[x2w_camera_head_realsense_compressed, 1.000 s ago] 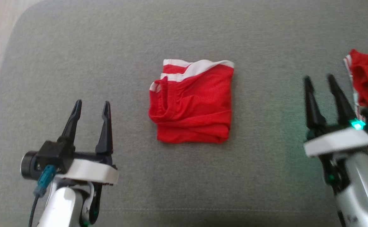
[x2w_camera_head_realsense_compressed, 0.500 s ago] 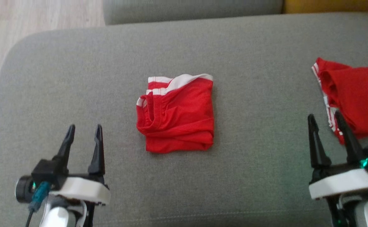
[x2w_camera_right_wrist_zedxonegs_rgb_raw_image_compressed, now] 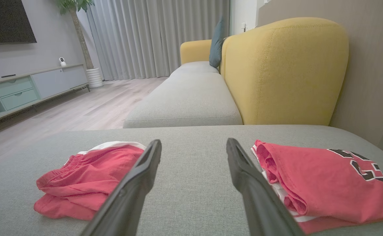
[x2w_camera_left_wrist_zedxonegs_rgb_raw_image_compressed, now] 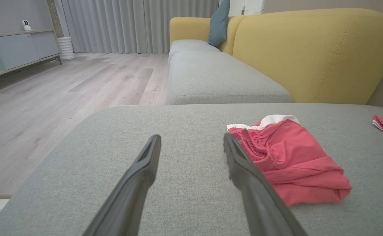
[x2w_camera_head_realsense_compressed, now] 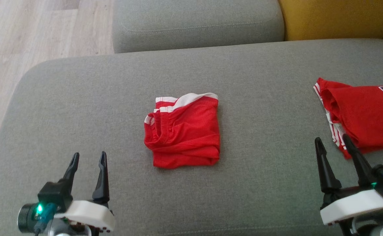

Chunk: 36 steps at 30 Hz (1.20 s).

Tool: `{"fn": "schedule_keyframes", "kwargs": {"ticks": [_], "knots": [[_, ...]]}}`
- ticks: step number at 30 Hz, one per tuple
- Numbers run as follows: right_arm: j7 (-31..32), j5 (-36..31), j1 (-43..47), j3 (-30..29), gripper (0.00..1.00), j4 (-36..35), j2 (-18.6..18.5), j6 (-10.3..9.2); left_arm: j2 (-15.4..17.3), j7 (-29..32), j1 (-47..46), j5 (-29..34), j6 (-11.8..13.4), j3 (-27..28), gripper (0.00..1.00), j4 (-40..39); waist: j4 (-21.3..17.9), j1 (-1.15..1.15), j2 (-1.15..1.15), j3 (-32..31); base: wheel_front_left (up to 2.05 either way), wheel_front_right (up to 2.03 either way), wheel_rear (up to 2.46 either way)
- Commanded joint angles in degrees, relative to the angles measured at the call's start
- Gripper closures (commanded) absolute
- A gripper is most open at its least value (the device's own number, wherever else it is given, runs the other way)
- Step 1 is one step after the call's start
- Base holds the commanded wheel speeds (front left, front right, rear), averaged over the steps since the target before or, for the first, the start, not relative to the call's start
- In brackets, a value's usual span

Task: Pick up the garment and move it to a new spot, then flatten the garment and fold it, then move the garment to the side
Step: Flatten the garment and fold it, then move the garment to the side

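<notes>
On the grey sofa cushion, roughly at its middle, lies the red garment. It is folded into a near-square bundle with its white trim along the far edge; how many layers it has I can't quite tell. The left tool and right tool both hover high near the front edge, fingers spread wide, nothing in either. The bundle sits ahead and to the right of the left tool, which is clearly the nearer. The right tool stands well apart from it, just beside a red jersey. Shifting the bundle aside looks like the left arm's job.
</notes>
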Motion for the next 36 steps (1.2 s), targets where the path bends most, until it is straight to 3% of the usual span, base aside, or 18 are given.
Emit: {"fn": "schedule_keyframes", "kwargs": {"ticks": [1, 29, 36], "knots": [[0.25, -0.44, -0.97, 1.38, 0.00, -2.40, -0.73, 0.22, 1.22, 0.10, -1.77, -0.33, 0.44, 1.68, 0.00, -2.22, 0.13, 0.00, 0.00, -0.12, 0.00, 0.00, 0.00], [1.56, 0.53, -0.83, 0.16, 0.00, -2.17, 0.19, 0.22, 2.20, 0.17, -2.62, 0.20, 2.16, 0.93, 0.00, -3.26, 0.98, 0.00, 0.00, 0.70, 0.00, 0.00, 0.00], [3.96, 1.34, -7.28, 0.79, 0.00, 3.05, 0.39, 0.22, 2.30, -1.13, -8.63, 0.93, 0.33, -0.57, 0.00, -2.94, 4.58, 0.00, 0.00, 6.72, 0.00, 0.00, 0.00]]}}
